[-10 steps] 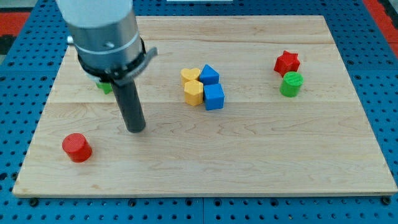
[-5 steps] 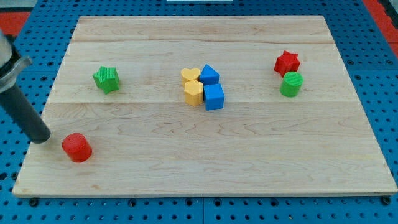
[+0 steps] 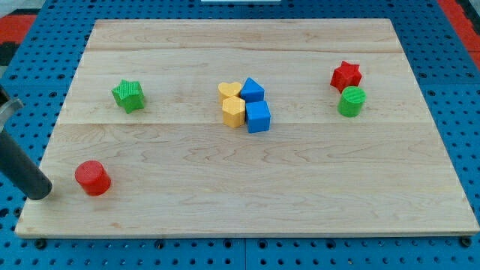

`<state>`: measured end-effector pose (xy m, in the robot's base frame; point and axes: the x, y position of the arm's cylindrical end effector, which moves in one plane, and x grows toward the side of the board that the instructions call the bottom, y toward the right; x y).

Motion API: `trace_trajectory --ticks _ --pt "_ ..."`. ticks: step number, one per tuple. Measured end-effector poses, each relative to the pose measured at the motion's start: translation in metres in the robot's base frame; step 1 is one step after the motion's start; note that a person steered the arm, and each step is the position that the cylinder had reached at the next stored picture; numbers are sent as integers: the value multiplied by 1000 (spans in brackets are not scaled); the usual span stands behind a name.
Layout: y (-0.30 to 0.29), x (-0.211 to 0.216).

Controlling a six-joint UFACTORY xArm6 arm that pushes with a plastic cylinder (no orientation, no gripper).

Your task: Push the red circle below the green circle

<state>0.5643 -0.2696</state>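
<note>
Down at the view's lower left, my tip [image 3: 39,193] sat on the wooden board [image 3: 315,180] just left of the red circle [image 3: 93,178], a small gap between them. That bare rod held nothing. Far across at the view's right stood the green circle [image 3: 350,101], beneath the red star [image 3: 346,76].

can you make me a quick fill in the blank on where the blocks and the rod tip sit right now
1. My tip sits to the view's ____ of the red circle.
2. The green circle lies just below the red ____.
3. The green star is on the view's ____ side of the board.
4. The two yellow blocks touch two ____ blocks.

Missing words: left; star; left; blue
</note>
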Motion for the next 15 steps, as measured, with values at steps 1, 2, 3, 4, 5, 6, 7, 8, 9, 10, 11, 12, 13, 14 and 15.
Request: trace_trajectory --ticks 1,2,3,4,5,6,7,8,9,10,11,12,13,14,15 --pt "0 -1" --pt "2 -4" --pt "22 -4" --pt "60 -4" --pt "104 -4" --pt "125 -9" --pt "125 -25" --pt "126 -45" --pt "90 -70" --pt "80 -77" --pt "80 -77" --pt "89 -77" --pt "145 -77" --pt "178 -77" --pt "170 -98"
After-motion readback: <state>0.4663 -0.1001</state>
